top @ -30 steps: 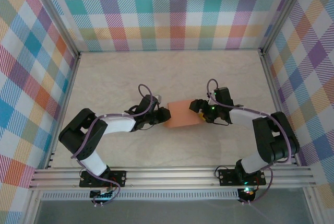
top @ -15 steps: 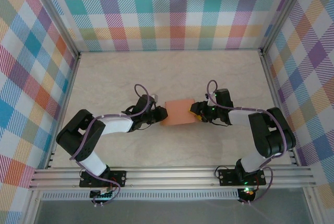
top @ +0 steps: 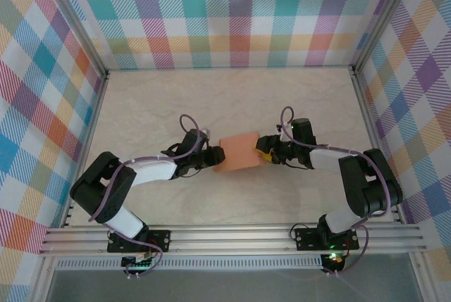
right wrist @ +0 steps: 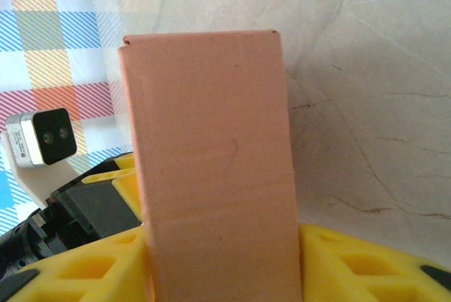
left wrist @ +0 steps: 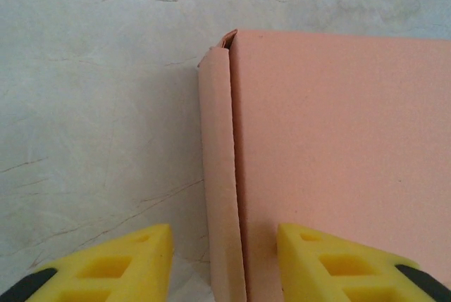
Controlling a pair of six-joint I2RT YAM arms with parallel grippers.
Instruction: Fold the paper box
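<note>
The paper box point(top: 237, 152) is a small salmon-orange flat box lying on the table between both arms. My left gripper point(top: 215, 158) stands open at its left end. In the left wrist view its jaws point(left wrist: 225, 274) straddle the box's narrow side flap point(left wrist: 217, 175). One yellow finger point(left wrist: 106, 267) is clear of the flap and the other lies against the box's broad face point(left wrist: 338, 147). My right gripper point(top: 262, 151) holds the right end. In the right wrist view the box point(right wrist: 211, 147) fills the gap between its fingers point(right wrist: 222, 267), which press on both sides.
Pale marbled table point(top: 232, 98) with checked walls on three sides and aluminium rails point(top: 232, 235) along the near edge. The left gripper's camera point(right wrist: 42, 136) shows beyond the box in the right wrist view.
The right jaws closed in on the box's end. The box shifted a little to the left. The left jaws, shut before, have opened at the side flap.
</note>
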